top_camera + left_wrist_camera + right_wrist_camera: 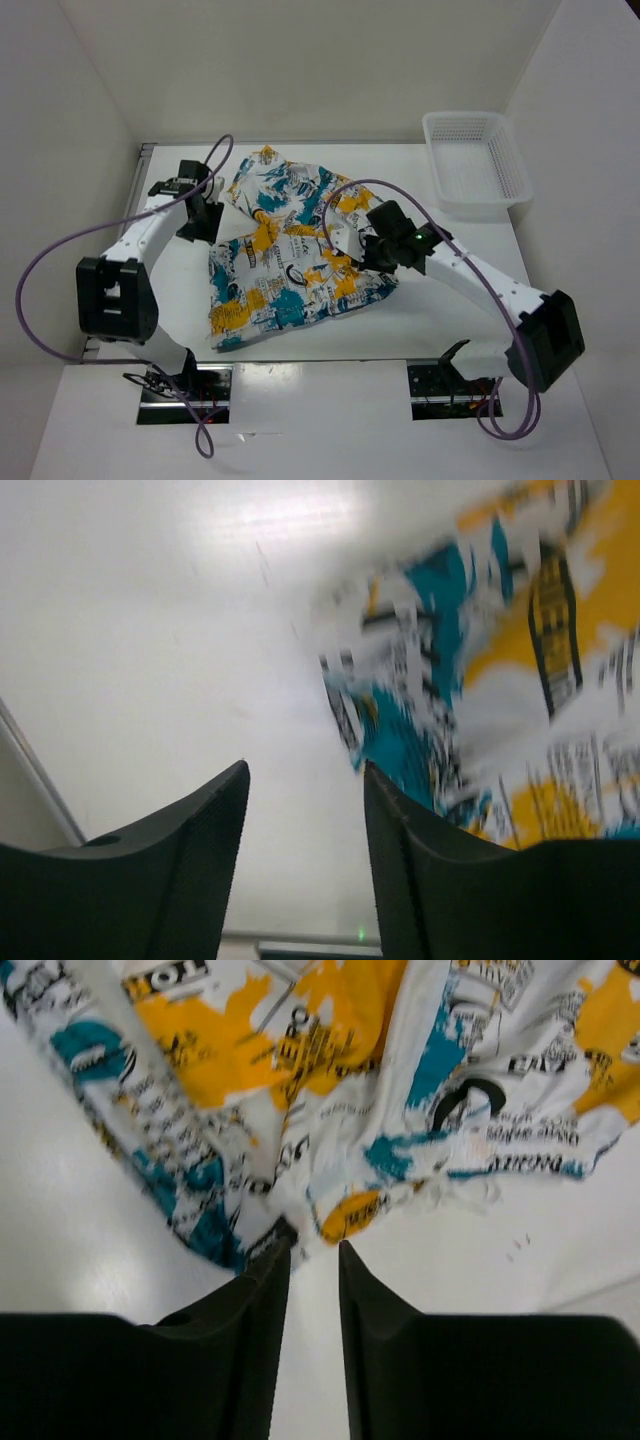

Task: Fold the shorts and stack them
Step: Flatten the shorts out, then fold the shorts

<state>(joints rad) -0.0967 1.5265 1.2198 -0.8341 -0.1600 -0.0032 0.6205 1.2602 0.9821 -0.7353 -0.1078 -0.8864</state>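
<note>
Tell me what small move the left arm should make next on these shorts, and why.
Probably slide the left gripper across to the edge of the shorts and close on it: its jaws stand open over bare table, and the shorts lie crumpled, not yet folded.

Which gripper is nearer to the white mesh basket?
Right. The right gripper is over the right side of the shorts, toward the basket; the left gripper is at their left edge, farther away.
</note>
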